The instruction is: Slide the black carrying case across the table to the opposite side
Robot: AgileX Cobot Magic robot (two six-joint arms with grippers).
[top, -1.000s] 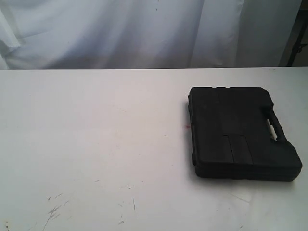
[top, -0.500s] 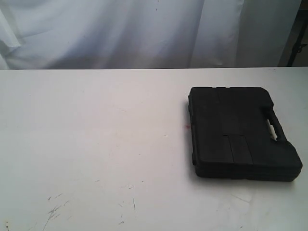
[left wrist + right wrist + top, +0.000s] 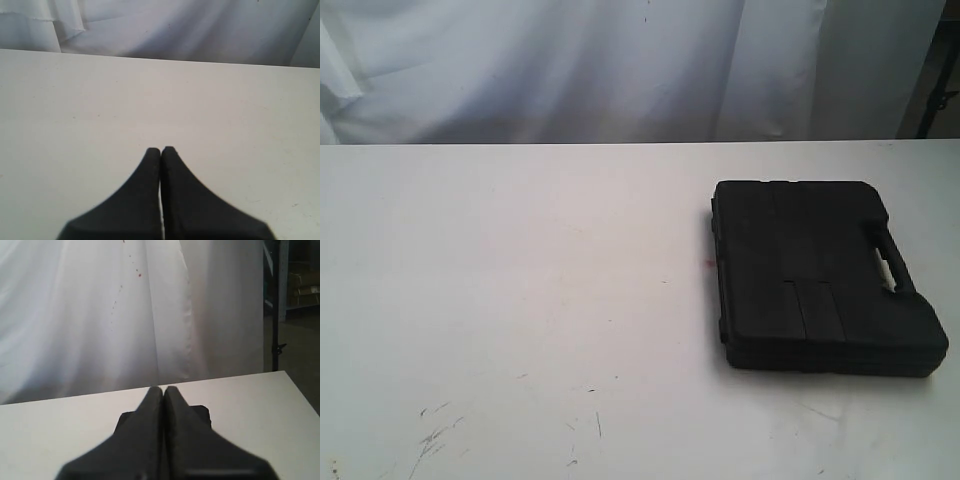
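Gripping seemingly nothing, both end effectors (image 3: 160,150) (image 3: 163,388) sit closed; black carrying case (image 3: 815,270) on table (image 3: 520,280).

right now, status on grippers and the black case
Left gripper shut, empty. Right gripper shut, empty. Black case flat on table, right side, untouched. Nothing seen in its path.

Soft, even light fills the exterior view with no hard glare. The white table (image 3: 520,300) looks bright and slightly washed out, while the black carrying case (image 3: 815,275) at the right of the frame is so dark that its surface detail nearly vanishes, and it throws only a thin soft shadow along its left and lower edges. All three views are soft and a little grainy, and in the wrist views the left gripper (image 3: 160,150) and right gripper (image 3: 163,388) are blurred, out-of-focus dark shapes.
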